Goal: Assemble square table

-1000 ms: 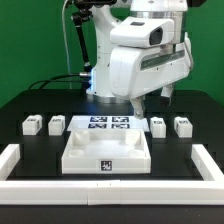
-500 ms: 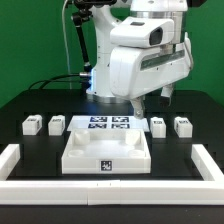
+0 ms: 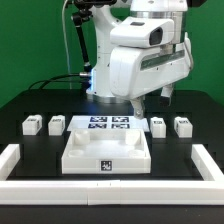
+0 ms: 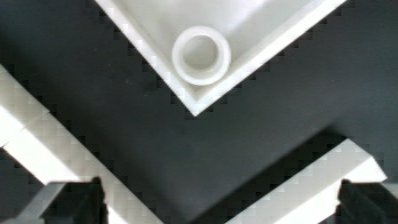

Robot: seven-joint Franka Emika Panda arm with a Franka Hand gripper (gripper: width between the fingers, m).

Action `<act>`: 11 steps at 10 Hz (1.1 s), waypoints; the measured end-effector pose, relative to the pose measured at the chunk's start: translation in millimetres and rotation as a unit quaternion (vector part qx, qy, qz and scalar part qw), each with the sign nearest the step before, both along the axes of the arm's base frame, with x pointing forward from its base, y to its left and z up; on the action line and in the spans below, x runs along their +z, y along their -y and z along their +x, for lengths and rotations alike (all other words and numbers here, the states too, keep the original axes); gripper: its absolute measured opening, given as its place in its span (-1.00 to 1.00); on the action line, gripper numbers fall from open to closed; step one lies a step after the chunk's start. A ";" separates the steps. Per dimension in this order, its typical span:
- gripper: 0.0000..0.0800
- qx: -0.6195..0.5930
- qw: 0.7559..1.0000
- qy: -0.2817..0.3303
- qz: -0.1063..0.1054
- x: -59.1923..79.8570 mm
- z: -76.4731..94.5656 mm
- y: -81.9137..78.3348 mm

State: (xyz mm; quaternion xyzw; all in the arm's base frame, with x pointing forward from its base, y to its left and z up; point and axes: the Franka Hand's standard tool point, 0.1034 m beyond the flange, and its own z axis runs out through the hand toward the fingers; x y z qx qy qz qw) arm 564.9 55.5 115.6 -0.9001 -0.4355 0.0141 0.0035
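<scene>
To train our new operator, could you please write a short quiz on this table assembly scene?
1. True or false: the square tabletop's corner socket shown in the wrist view is already filled.
2. How many white block legs lie loose beside the marker board?
3. The gripper is: A open and empty; B shut on a leg; C shut on the tabletop.
Key: 1 false; 2 four; 3 A.

White rimmed square slab [image 3: 104, 150], flat, sockets up; small tagged legs [image 3: 56, 125] in pairs near its far corners
</scene>
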 end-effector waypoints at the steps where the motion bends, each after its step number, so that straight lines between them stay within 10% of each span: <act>1: 0.63 0.016 1.000 -0.001 0.001 0.0 -0.8 3.5; 7: 0.63 0.216 0.976 0.005 0.009 -51.1 -97.2 45.5; 11: 0.63 0.291 0.957 0.007 0.010 -57.6 -107.3 53.4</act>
